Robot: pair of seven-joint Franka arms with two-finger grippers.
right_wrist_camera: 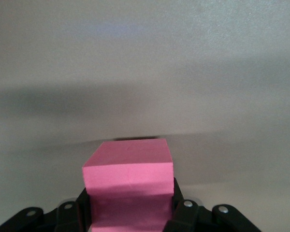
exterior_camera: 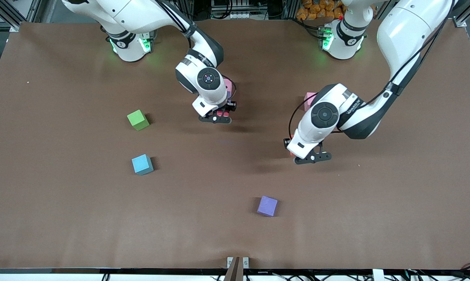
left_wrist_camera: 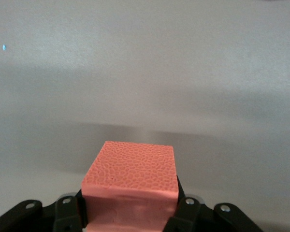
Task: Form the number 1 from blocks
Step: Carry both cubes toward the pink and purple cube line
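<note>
Brown tabletop (exterior_camera: 63, 218) carries green block (exterior_camera: 138, 120), light blue block (exterior_camera: 142, 164), purple block (exterior_camera: 267, 205) (well apart). Left gripper (exterior_camera: 311, 158) pinches orange block (left_wrist_camera: 130, 186); right gripper (exterior_camera: 217, 117) pinches red block (right_wrist_camera: 129, 191), both airborne.

Green block (exterior_camera: 138, 120), light blue block (exterior_camera: 142, 164), purple block (exterior_camera: 267, 205), pink block (exterior_camera: 309, 101), orange block (left_wrist_camera: 130, 186) with pebbled texture, red block (exterior_camera: 222, 113) reading hot pink in right wrist view, brown surface (exterior_camera: 63, 214), black-fingered end effectors on white arms.
</note>
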